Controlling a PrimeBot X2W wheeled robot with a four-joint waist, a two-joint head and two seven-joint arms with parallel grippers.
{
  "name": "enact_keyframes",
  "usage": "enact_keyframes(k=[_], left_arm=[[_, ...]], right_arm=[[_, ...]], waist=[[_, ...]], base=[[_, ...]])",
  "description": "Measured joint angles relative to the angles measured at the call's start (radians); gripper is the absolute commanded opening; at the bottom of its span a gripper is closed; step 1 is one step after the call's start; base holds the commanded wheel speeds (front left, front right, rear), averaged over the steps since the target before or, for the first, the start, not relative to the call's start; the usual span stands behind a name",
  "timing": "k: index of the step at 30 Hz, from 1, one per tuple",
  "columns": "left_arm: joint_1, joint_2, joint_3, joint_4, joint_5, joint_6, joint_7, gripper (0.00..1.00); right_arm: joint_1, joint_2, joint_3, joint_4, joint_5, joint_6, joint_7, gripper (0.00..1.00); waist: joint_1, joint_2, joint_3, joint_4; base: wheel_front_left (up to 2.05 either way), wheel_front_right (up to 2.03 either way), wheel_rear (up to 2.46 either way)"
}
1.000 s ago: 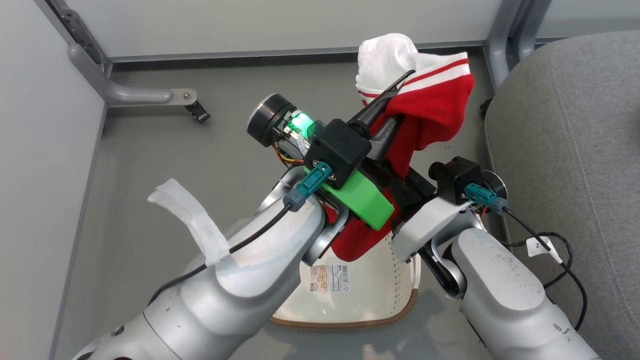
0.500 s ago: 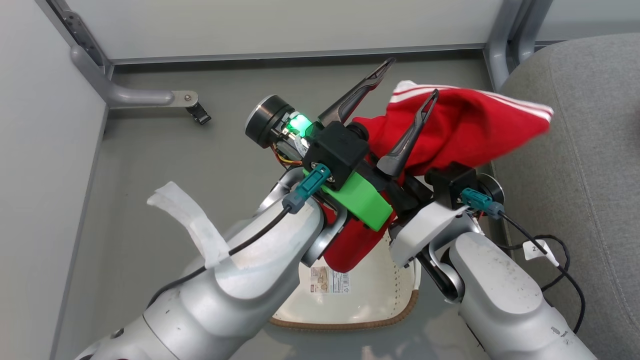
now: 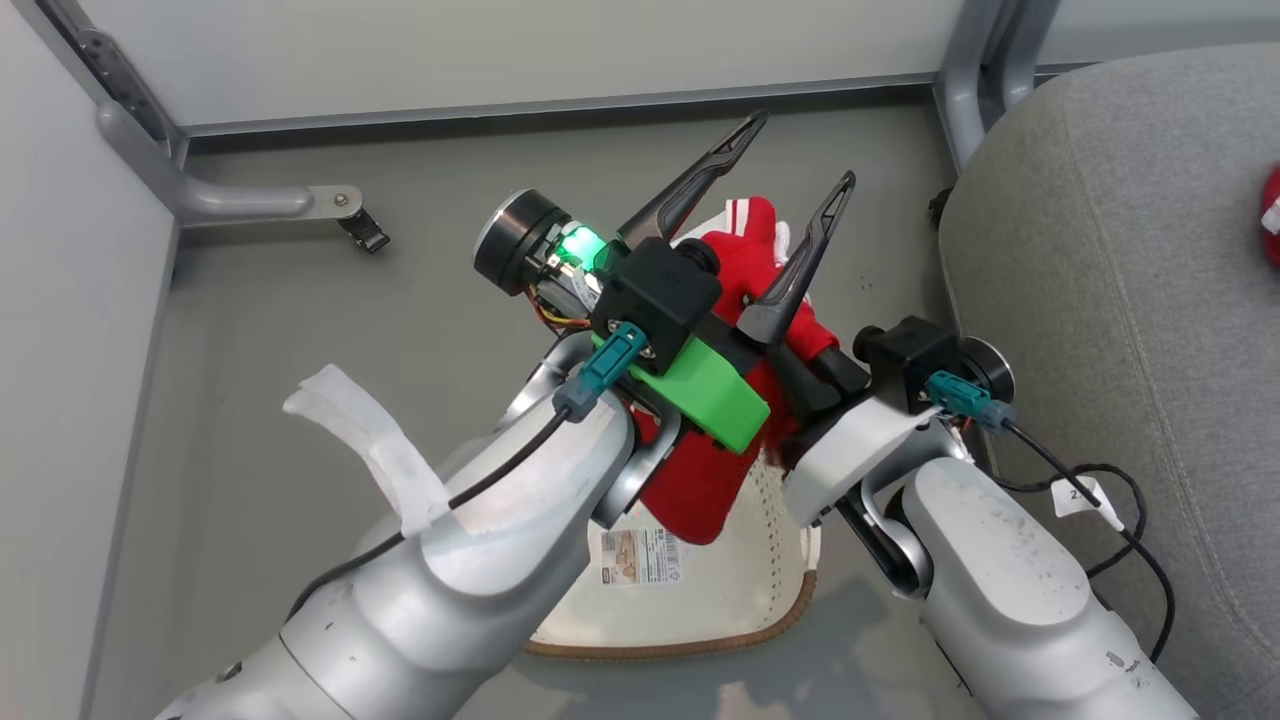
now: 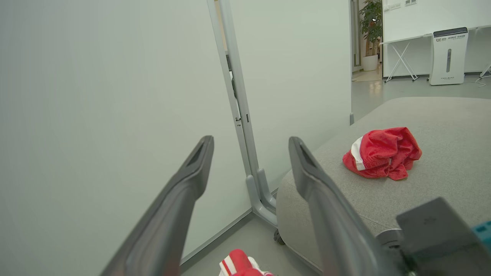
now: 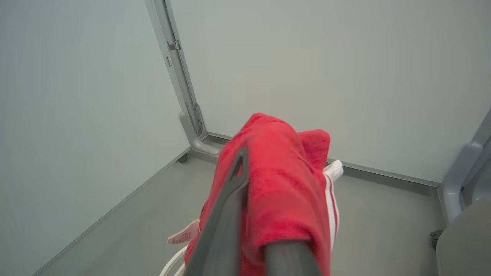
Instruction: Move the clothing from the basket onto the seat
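— How many garments am I seeing?
— Two. One red garment (image 4: 381, 153) is lying crumpled on the grey seat (image 4: 441, 115). The other garment (image 5: 284, 191) is hanging over the one basket (image 3: 700, 645), with the right pincer (image 5: 245, 168) clamping it.
— Anything showing inside the basket?
— A paper label (image 3: 640, 557).
— And the left pincer (image 3: 803, 150)?
— Standing apart, gripping nothing. White panels (image 5: 307, 57) are enclosing the grey floor (image 3: 300, 350).

Right gripper (image 5: 255, 172) clamped on red garment (image 5: 291, 191), cloth draped over its 2 fingers (image 5: 226, 214); grey floor (image 5: 383, 230) below.
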Motion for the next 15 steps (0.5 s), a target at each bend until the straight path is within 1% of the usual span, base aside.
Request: enact_keyframes(k=[6, 15], left_arm=[[0.019, 0.002, 0.017, 0.015, 0.023, -0.014, 0.0, 1.0], [0.055, 0.016, 0.04, 0.026, 0.044, -0.03, 0.0, 1.0]], right_arm=[[0.011, 0.0, -0.053, -0.036, -0.049, 0.0, 0.0, 0.0], [0.073, 0.0, -0.172, -0.109, -0.154, 0.0, 0.0, 0.0]], waist=[[0.0, 0.0, 0.012, -0.036], [0.0, 0.0, 0.027, -0.104]], base=[[0.0, 0.0, 0.0], [0.0, 0.0, 0.0]])
